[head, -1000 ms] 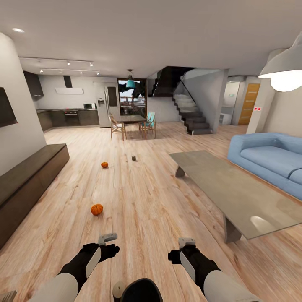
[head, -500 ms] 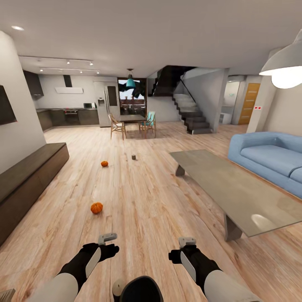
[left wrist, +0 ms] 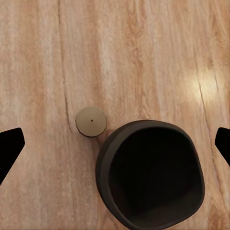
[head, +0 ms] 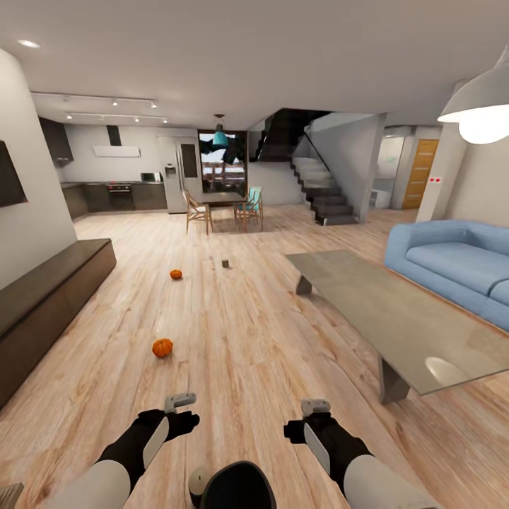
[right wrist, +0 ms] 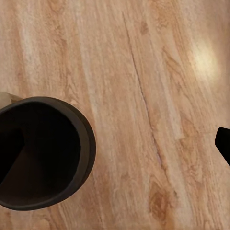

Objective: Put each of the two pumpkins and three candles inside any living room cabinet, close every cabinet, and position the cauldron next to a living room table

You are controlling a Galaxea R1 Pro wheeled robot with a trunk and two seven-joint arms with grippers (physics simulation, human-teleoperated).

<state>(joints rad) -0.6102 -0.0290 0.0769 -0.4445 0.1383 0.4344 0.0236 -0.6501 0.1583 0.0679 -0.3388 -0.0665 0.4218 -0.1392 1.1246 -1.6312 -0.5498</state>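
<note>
Starting empty-handed, left gripper [head: 181,401] and right gripper [head: 315,407] both spread wide, you should drop onto the candle [left wrist: 91,120] touching the cauldron [left wrist: 151,173] at your base, pumpkins [head: 162,347] further ahead.

The cauldron [head: 230,488] is cut off by the head view's lower edge, and a candle [head: 198,486] beside it is half hidden behind its rim. The cabinet [head: 49,297] and the sofa [head: 452,268] run out of the picture's sides. A small dark thing [head: 225,264] far off on the floor is too tiny to identify.
</note>
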